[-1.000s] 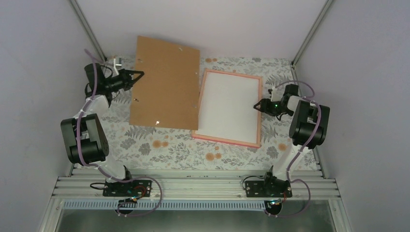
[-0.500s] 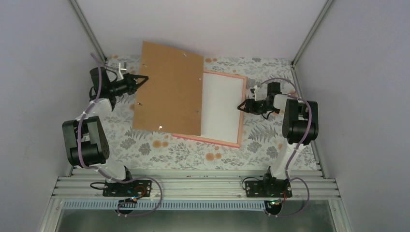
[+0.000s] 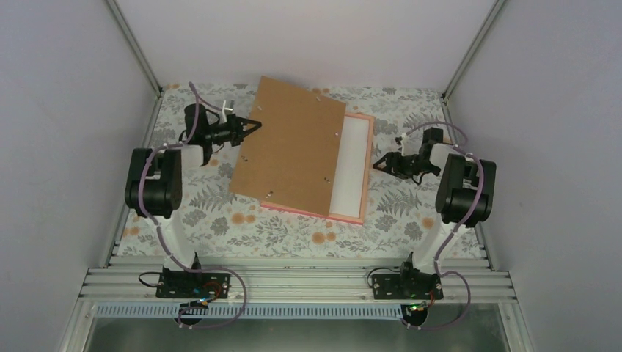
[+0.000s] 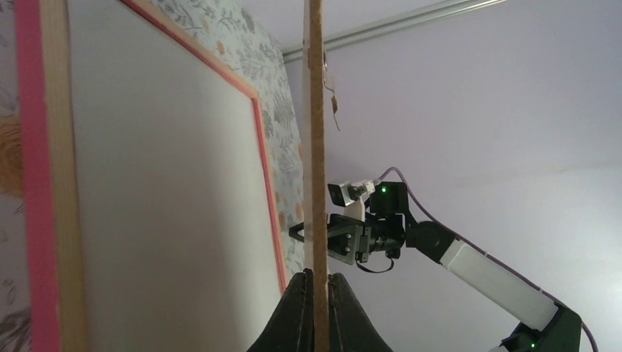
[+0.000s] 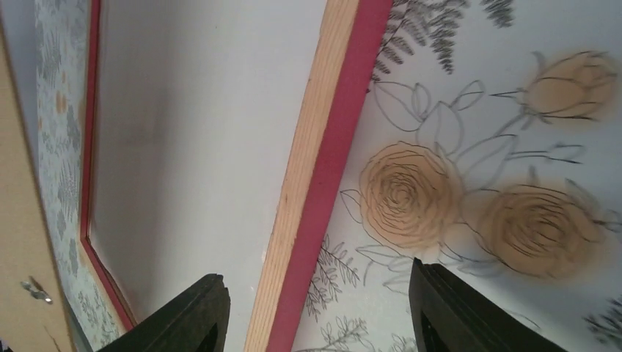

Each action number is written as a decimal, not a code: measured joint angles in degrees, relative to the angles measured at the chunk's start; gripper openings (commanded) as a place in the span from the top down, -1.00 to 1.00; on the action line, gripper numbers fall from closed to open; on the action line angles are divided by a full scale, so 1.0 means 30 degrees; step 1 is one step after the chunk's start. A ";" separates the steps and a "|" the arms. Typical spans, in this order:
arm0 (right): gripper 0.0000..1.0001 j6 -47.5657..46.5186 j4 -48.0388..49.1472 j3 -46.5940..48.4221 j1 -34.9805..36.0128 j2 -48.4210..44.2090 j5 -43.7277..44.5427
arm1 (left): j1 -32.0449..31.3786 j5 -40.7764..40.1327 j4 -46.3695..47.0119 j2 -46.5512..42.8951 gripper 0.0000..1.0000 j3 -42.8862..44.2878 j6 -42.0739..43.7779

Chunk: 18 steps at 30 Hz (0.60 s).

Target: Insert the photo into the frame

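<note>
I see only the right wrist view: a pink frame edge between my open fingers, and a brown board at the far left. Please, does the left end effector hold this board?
Observer: Yes. In the left wrist view the left end effector is shut on the edge of the brown board.
Operator: Does the board cover the frame?
Observer: Mostly. In the top view it overlaps the frame at an angle. Only a strip of the photo, white back up, shows along the right side.
Operator: Where along the frame is my right end effector?
Observer: The right end effector is at the frame's right edge, about halfway along it.
</note>
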 measured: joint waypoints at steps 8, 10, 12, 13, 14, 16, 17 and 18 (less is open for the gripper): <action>-0.24 -0.0131 -0.0444 -0.1195 -0.0437 -0.1501 0.0022 | -0.1362 -0.0546 0.2965 0.2565 0.95 0.1508 -0.2200; -0.24 -0.0160 -0.0612 -0.1610 -0.0437 -0.1625 0.0022 | -0.1581 -0.0692 0.3366 0.2849 0.95 0.1559 -0.2412; -0.24 -0.0175 -0.0714 -0.1807 -0.0437 -0.1632 0.0036 | -0.1814 -0.0962 0.3504 0.3118 0.95 0.1559 -0.2484; -0.24 -0.0182 -0.0736 -0.1865 -0.0437 -0.1632 0.0029 | -0.1931 -0.1137 0.3526 0.3249 0.95 0.1566 -0.2477; -0.24 -0.0182 -0.0736 -0.1887 -0.0437 -0.1639 0.0036 | -0.2033 -0.1268 0.3504 0.3359 0.95 0.1566 -0.2455; -0.24 -0.0182 -0.0743 -0.1938 -0.0437 -0.1639 0.0036 | -0.2317 -0.1479 0.3264 0.3614 0.95 0.1756 -0.2222; -0.24 -0.0182 -0.0743 -0.1938 -0.0437 -0.1639 0.0036 | -0.2477 -0.1552 0.3147 0.3767 0.95 0.1894 -0.2062; -0.24 -0.0182 -0.0736 -0.1945 -0.0437 -0.1639 0.0036 | -0.2637 -0.1654 0.3067 0.3905 0.95 0.2033 -0.1960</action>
